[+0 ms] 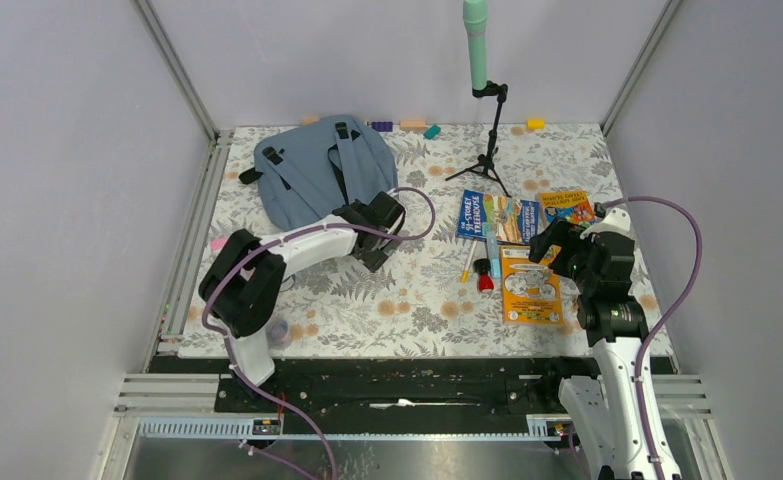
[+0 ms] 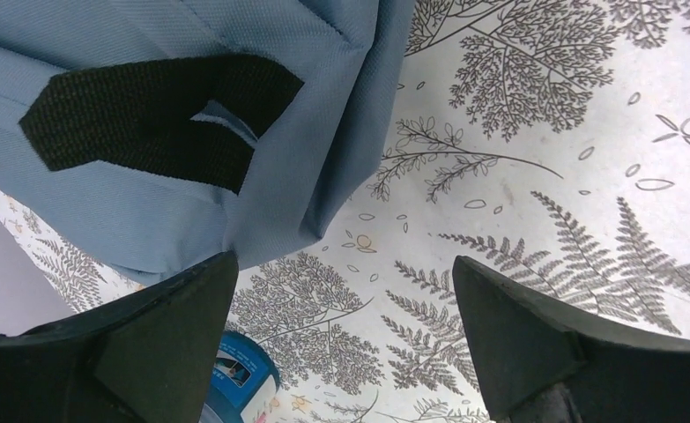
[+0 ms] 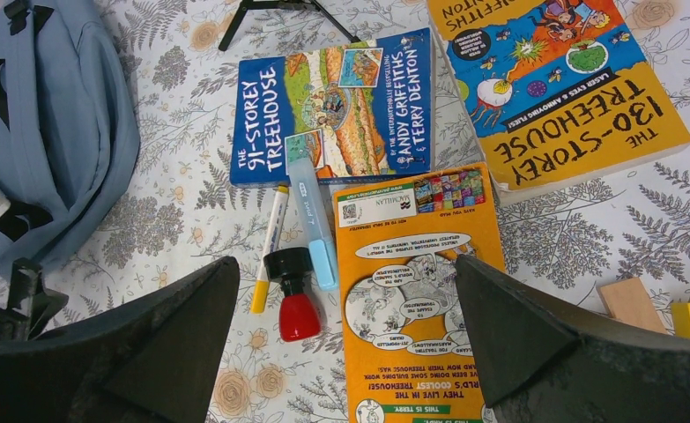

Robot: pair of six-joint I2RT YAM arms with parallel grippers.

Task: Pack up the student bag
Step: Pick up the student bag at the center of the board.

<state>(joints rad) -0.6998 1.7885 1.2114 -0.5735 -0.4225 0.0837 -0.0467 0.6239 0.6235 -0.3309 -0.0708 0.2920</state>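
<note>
Grey-blue fabric with black buckles: the soft student backpack (image 1: 312, 175) lies straps uppermost at about ten o'clock on the fern-and-flower printed surface (image 1: 417, 310). The left jaws stand wide apart and empty just off the bag's five o'clock corner, over bare print. In the left wrist view a black webbing patch (image 2: 160, 123) on the bag shows above them, and a blue round container (image 2: 235, 383) peeks out beside one finger. At three o'clock the right jaws gape just as wide, gripping nothing, above an orange paperback (image 3: 420, 291) lying back cover up. Beyond it rest a blue "91-Storey Treehouse" book (image 3: 337, 106) and a yellow "130-Storey Treehouse" book (image 3: 579, 97), side by side. A yellow marker (image 3: 269, 251), a pale blue tube (image 3: 313, 220) and a red bottle with a black cap (image 3: 295, 300) lie at the paperback's nine o'clock. A black tripod (image 1: 489, 140) carrying a mint-green microphone (image 1: 477, 45) stands at twelve o'clock.
</note>
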